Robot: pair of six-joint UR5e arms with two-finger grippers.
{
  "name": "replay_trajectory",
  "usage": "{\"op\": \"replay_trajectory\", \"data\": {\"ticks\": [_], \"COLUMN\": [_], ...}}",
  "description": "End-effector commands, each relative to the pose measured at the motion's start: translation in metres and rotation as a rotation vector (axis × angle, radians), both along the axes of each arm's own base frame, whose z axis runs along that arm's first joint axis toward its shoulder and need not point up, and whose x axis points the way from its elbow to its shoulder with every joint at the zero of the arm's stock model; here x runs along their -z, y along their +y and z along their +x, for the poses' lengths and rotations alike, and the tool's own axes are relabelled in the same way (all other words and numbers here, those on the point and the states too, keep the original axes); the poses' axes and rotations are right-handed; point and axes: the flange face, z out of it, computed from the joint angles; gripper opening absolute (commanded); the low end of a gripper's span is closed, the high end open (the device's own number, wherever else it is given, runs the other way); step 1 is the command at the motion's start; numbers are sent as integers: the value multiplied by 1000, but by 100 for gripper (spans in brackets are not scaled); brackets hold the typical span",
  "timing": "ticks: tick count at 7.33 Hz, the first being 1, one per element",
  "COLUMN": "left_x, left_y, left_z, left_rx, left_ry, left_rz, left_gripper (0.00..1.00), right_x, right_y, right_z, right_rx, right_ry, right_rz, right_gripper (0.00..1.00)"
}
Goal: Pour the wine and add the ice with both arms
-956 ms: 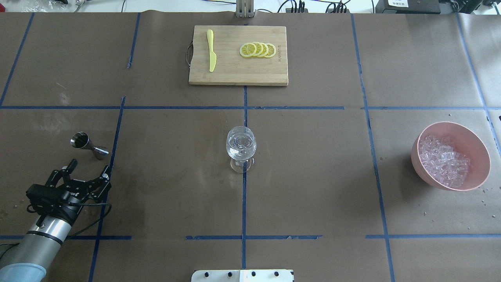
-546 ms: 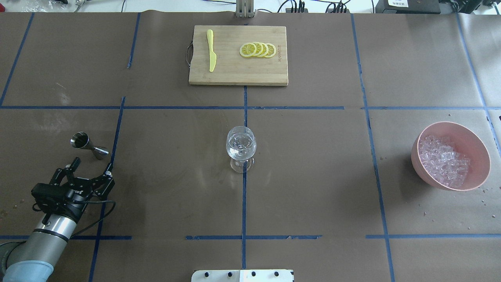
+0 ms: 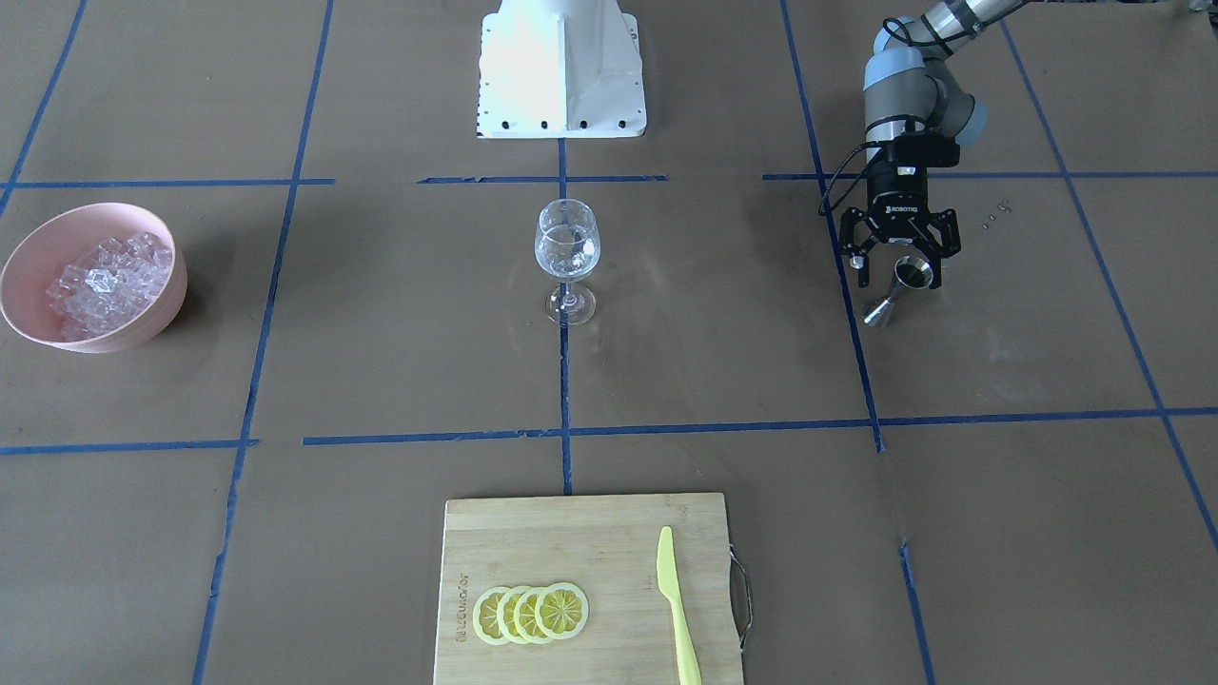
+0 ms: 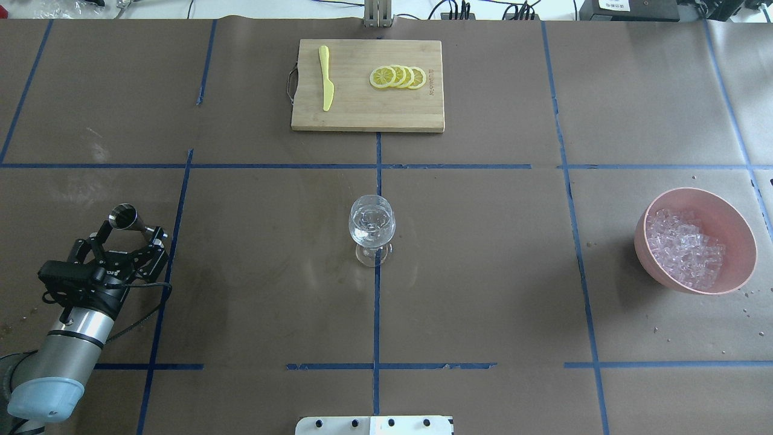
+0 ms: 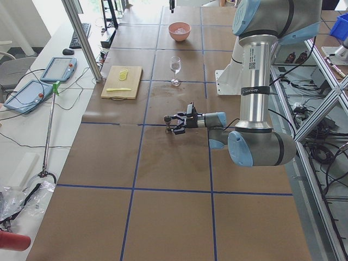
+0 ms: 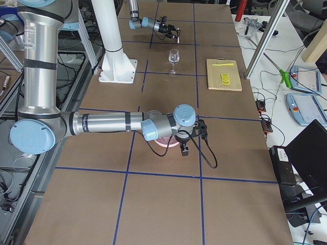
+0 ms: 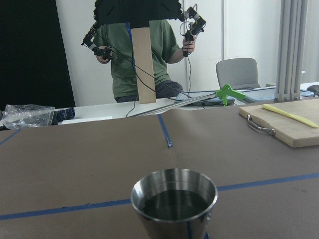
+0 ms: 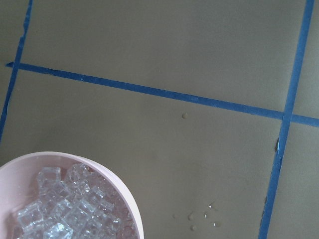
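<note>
The wine glass [image 4: 372, 226] stands upright at the table's middle, also in the front view [image 3: 567, 249]; a little clear liquid seems to glint in its bowl. A steel jigger [image 4: 123, 215] stands at the left, close up in the left wrist view [image 7: 174, 201]. My left gripper [image 4: 128, 237] is open, with its fingers on either side of the jigger [image 3: 902, 283]. The ice [image 4: 683, 248] fills a pink bowl [image 4: 740, 241] at the right, seen in the right wrist view [image 8: 70, 211]. My right gripper [image 6: 185, 148] hovers above that bowl; it is open.
A wooden cutting board [image 4: 362, 118] at the far middle holds several lemon slices [image 4: 398, 77] and a yellow knife [image 4: 326, 78]. The white pedestal [image 3: 561, 67] stands at the near edge. Small water drops lie beside the bowl [image 8: 199, 219].
My left gripper has moved forward to the jigger, and its open fingers now flank it. The glass, jigger and bowl have not moved.
</note>
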Motion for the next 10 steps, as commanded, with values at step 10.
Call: {"op": "replay_trajectory", "data": {"ticks": [10], "left_x": [-7], "left_y": [-13], "left_z": [16], "left_rx": [-34], "left_ry": [-7], "left_rz": [-23], "left_gripper": [60], "right_x": [2], "right_y": [0], "right_z": [0], "right_rx": [-1], "right_ry": [2], "right_rz": [4], "right_gripper": [100]}}
